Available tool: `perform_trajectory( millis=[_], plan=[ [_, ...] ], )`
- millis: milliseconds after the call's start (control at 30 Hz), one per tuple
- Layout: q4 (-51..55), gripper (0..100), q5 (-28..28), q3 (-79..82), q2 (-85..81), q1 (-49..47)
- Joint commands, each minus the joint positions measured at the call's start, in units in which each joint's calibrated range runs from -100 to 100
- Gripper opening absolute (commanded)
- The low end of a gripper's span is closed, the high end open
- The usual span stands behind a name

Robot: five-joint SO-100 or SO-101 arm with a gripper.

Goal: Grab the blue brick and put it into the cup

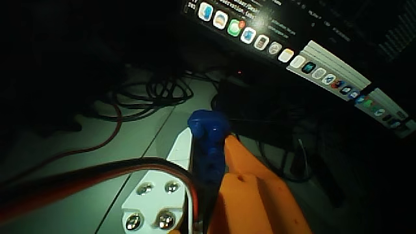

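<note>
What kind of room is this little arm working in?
Probably a dim home or office computer desk: a lit monitor showing a row of app icons sits behind, tangled cables lie across the pale tabletop, and the gripper holds a blue brick.

Very dim wrist view; the glowing screen point(305, 62) seems the main light, the corners falling to black

The tool point(209, 140), white and orange fingers, is clamped on the blue brick point(208, 146).
</note>
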Motion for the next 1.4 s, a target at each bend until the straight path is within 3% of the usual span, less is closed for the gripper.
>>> perform_trajectory(
  millis=[0,200,333,800,1367],
  plan=[
    [-0.3,0,-0.1,-2.8,-3.9,-0.3],
    [-2.1,0,0.6,-2.8,-3.7,0.4],
    [-3.9,9,1.0,-2.7,-3.4,0.6],
    [-3.4,23,1.1,-2.7,-4.1,0.6],
    [-5.6,25,0.1,-2.7,-4.8,0.4]
  ],
)
